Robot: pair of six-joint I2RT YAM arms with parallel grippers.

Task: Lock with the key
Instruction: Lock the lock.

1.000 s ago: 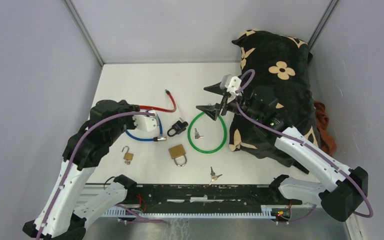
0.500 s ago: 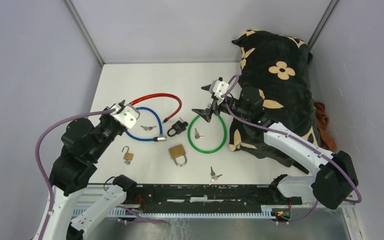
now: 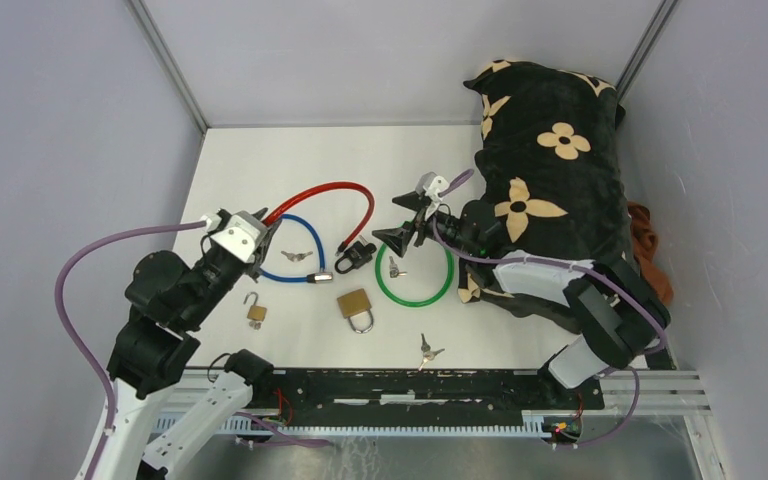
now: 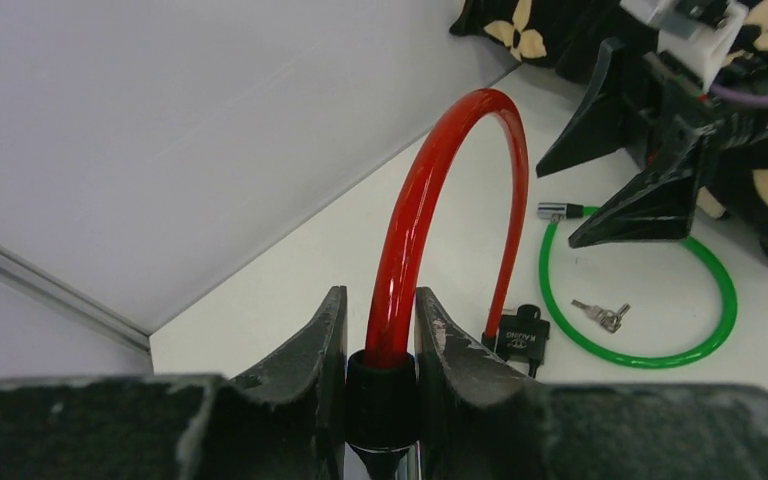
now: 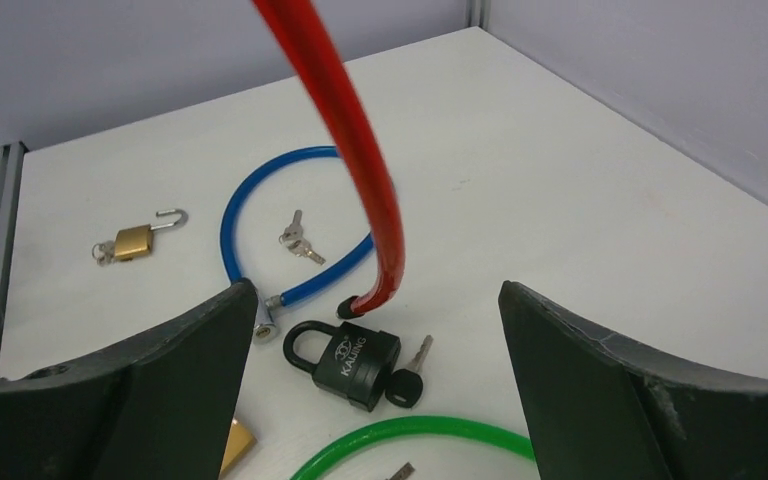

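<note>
The white worktop (image 3: 260,165) carries a black cushion (image 3: 550,150) with beige flowers on its far right side. Near the middle lies a green cable (image 3: 415,298) in a ring, with a key pair (image 3: 393,268) inside it. Just left of it is a black padlock (image 3: 353,256) with a key at its base. A blue cable (image 3: 319,245) loops around another key set (image 3: 295,256). The red cable (image 3: 325,190) touches the worktop only with one end, beside the black padlock. Nearer the front lie a closed brass padlock (image 3: 356,304), a small open padlock (image 3: 256,311) and loose keys (image 3: 427,350).

White "KAIJING" (beside a round logo) on the black padlock (image 5: 345,360)
</note>
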